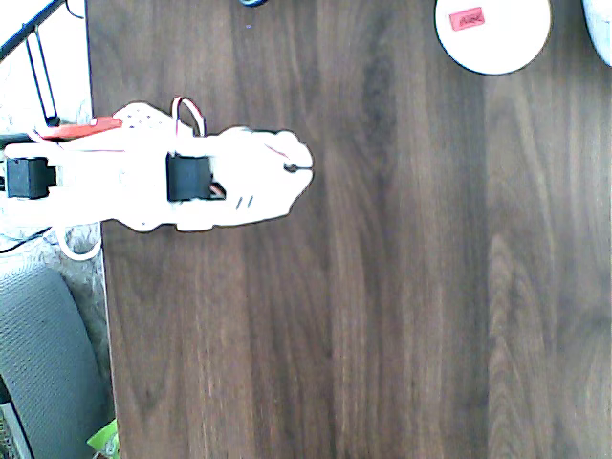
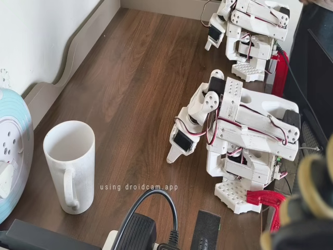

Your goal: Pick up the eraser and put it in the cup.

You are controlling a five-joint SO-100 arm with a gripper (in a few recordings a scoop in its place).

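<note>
cup [image 2: 69, 165] near lens | eraser [image 1: 469, 18] inside cup, well apart from claw [image 2: 172, 154] | claw pressed together, empty

a dark brown wooden table [image 1: 382, 287] with vertical grain fills most of the overhead view, and a bluish-white curved-edged object [image 1: 600, 29] sits at its upper right corner while grey fabric [image 1: 43, 363] lies off the table at the lower left. in the fixed view a round pale blue and white reel [image 2: 13, 156] stands at the left edge below a white wall [image 2: 36, 36] with a grey skirting board [image 2: 78, 57]. a black cable [image 2: 161, 208] loops over a black plug block [image 2: 138, 232] at the bottom centre, and a red clamp [image 2: 268, 200] sits at the lower right.
</note>
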